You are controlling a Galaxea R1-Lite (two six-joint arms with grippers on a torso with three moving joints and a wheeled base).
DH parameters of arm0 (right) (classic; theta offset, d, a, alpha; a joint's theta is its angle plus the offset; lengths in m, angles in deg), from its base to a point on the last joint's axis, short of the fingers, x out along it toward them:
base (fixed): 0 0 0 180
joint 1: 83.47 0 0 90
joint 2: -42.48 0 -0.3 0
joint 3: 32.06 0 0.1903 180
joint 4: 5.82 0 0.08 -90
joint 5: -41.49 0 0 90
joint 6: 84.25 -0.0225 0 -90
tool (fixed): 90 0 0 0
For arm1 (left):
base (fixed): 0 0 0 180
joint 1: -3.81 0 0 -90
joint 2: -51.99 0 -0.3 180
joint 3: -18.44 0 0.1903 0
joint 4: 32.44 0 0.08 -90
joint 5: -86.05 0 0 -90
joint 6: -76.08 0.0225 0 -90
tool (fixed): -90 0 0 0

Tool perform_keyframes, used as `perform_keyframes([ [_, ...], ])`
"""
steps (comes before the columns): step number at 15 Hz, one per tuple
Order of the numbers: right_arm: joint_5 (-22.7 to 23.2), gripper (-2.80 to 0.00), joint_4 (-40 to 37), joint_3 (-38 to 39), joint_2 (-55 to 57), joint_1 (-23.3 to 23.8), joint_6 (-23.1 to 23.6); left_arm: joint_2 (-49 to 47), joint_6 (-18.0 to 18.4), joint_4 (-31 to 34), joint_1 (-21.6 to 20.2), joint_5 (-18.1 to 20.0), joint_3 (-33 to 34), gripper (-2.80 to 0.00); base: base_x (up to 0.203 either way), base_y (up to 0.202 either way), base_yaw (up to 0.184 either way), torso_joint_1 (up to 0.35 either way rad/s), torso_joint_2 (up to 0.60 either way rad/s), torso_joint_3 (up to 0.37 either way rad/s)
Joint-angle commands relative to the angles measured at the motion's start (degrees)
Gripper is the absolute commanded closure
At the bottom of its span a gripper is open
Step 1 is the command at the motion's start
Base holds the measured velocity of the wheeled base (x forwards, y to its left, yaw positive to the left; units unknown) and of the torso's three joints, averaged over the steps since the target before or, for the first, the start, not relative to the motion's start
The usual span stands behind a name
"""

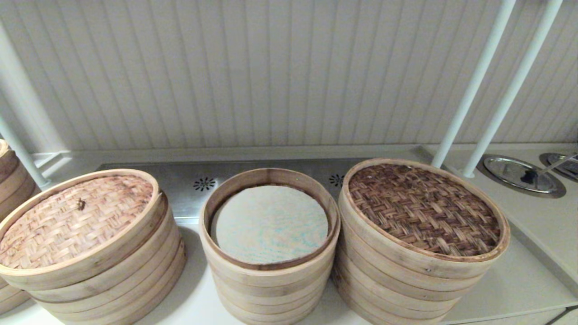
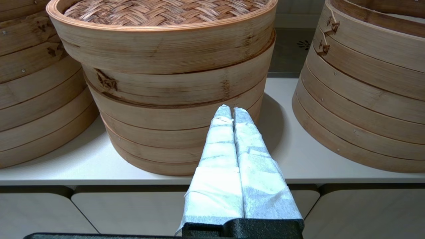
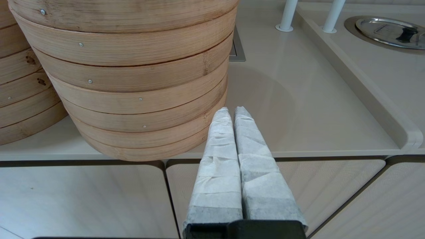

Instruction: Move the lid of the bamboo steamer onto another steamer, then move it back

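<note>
Bamboo steamer lid [image 1: 424,210] was seated on the right-hand stack at centre right of the head view, beside another steamer [image 1: 269,225] at centre. The right gripper [image 3: 231,111], fingers pressed together, was judged nearer, low before that stack; the left gripper [image 2: 231,111] was likewise closed.

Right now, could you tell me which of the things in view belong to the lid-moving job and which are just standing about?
For the job:
- the bamboo steamer lid, on the right-hand stack
- the open middle steamer with the whitish liner
- left gripper and right gripper, both shut, low in front of the counter

Just standing about:
- the pale-lidded stack on the left
- the round metal cover
- two white poles
</note>
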Motion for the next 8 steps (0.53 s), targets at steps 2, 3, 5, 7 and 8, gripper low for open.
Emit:
perform_keyframes([
  [2, 0.1, 0.00, -0.1, 0.1, 0.2, 0.0, 0.0, 0.0, 0.0, 0.0, 0.0, 0.0, 0.0, 0.00, 0.000, 0.000, 0.000, 0.000, 0.00, 0.000],
  [3, 0.1, 0.00, 0.0, 0.0, 0.2, 0.0, 0.0, 0.0, 0.0, 0.0, 0.0, 0.0, 0.0, 0.00, 0.000, 0.000, 0.000, 0.000, 0.00, 0.000],
  [5, 0.0, 0.00, 0.0, 0.0, 0.2, 0.0, 0.0, 0.0, 0.0, 0.0, 0.0, 0.0, 0.0, 0.00, 0.000, 0.000, 0.000, 0.000, 0.00, 0.000],
  [7, 0.1, 0.00, 0.0, 0.0, 0.2, 0.0, 0.0, 0.0, 0.0, 0.0, 0.0, 0.0, 0.0, 0.00, 0.000, 0.000, 0.000, 0.000, 0.00, 0.000],
  [8, 0.1, 0.00, 0.0, 0.0, 0.2, 0.0, 0.0, -0.1, 0.0, 0.0, 0.0, 0.0, 0.0, 0.00, 0.000, 0.000, 0.000, 0.000, 0.00, 0.000],
])
